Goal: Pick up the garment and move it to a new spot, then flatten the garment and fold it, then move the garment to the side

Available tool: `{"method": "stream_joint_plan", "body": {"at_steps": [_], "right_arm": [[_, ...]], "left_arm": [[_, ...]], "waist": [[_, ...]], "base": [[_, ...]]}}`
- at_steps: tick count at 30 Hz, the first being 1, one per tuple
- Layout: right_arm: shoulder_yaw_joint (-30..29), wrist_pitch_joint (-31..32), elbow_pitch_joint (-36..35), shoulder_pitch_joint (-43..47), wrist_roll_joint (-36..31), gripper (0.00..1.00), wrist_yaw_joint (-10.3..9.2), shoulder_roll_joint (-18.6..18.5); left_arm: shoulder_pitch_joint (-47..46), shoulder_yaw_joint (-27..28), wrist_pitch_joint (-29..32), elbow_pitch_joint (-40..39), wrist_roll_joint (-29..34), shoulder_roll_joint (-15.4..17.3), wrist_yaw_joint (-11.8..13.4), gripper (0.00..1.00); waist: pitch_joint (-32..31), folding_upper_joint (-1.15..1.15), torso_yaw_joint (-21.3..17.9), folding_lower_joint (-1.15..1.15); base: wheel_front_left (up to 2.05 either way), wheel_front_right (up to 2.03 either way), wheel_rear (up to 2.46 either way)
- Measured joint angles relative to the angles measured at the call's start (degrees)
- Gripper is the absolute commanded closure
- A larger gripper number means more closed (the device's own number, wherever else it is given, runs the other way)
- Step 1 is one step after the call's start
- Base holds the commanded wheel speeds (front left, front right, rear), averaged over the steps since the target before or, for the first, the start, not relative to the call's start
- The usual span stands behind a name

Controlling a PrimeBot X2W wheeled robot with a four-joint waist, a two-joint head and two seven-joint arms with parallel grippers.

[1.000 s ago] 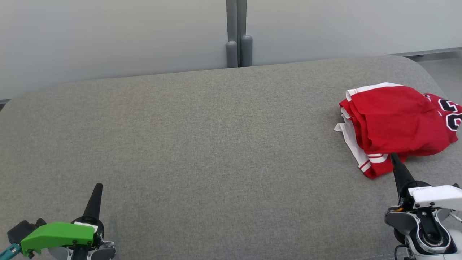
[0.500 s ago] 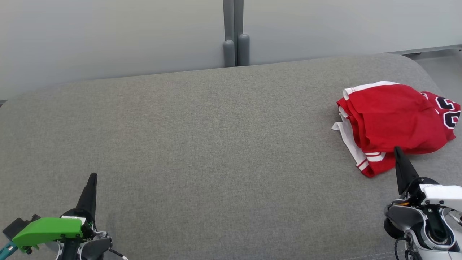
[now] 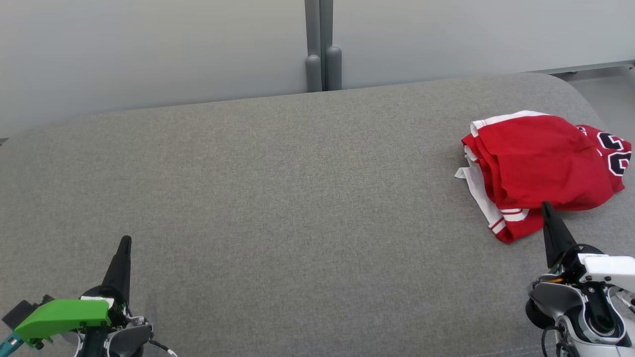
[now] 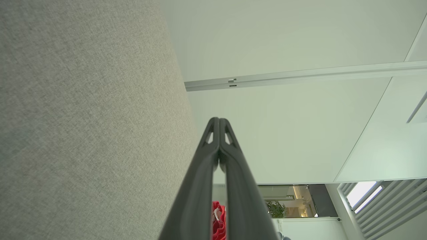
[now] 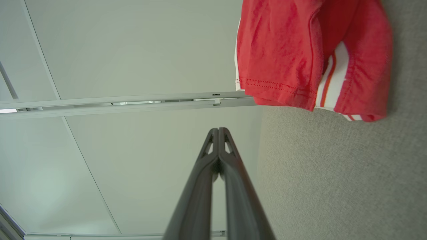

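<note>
The garment (image 3: 540, 168) is a red jersey with white trim and black numbers, lying folded in a bundle at the right end of the grey cushion (image 3: 297, 198). The right wrist view shows its red hem and striped edge (image 5: 310, 60) at the upper right. My right gripper (image 3: 546, 207) is shut, its tip just in front of the garment's near edge, nothing between the fingers (image 5: 218, 130). At the lower left, far from the garment, my left gripper (image 3: 126, 240) is shut and empty. A sliver of red garment (image 4: 218, 223) peeks between the left fingers.
A pale partition wall (image 3: 149, 49) with a grey post (image 3: 321, 49) stands behind the cushion. The cushion's right end curves off near the floor (image 3: 605, 94) beyond the garment.
The head camera has shifted slightly, so the whole scene sits a little further left and up. Both grippers stay shut, and the garment lies as before.
</note>
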Motion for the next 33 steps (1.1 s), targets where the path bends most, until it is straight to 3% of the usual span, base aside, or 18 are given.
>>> {"method": "stream_joint_plan", "body": {"at_steps": [33], "right_arm": [[-0.1, 0.0, 0.1, 0.0, 0.0, 1.0, 0.01, 0.0]], "left_arm": [[0.0, 0.0, 0.0, -0.1, 0.0, 0.0, 0.0, 1.0]], "waist": [[0.0, 0.0, 0.0, 0.0]], "base": [[0.0, 0.0, 0.0]]}}
